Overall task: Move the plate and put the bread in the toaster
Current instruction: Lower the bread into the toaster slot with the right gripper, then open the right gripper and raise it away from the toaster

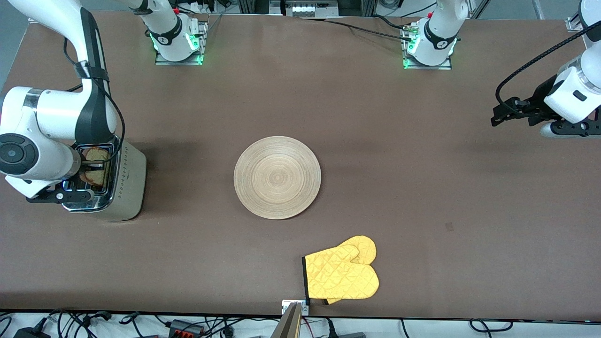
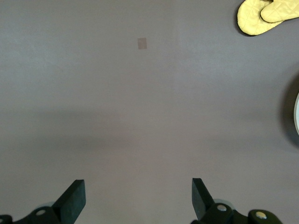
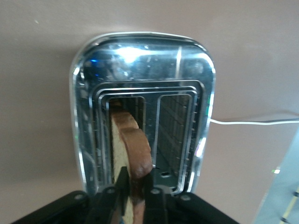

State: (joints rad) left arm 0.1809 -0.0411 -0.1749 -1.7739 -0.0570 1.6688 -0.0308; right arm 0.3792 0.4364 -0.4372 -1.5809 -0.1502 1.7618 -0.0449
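The toaster (image 1: 126,180) stands at the right arm's end of the table, chrome top up. My right gripper (image 1: 96,165) is over it, shut on the bread (image 1: 96,171), a brown slice held on edge partly down in one slot. In the right wrist view the bread (image 3: 133,144) stands in a slot of the toaster (image 3: 140,56) with my right gripper (image 3: 134,191) pinching its crust. The plate (image 1: 277,177), a round light-wood disc, lies at the table's middle. My left gripper (image 1: 504,115) hangs open and empty over bare table at the left arm's end; it also shows in the left wrist view (image 2: 138,200).
A yellow oven mitt (image 1: 342,274) lies near the table's front edge, nearer to the front camera than the plate; it also shows in the left wrist view (image 2: 266,16). A white cord (image 3: 252,122) runs from the toaster. A small mark (image 1: 449,227) is on the tabletop.
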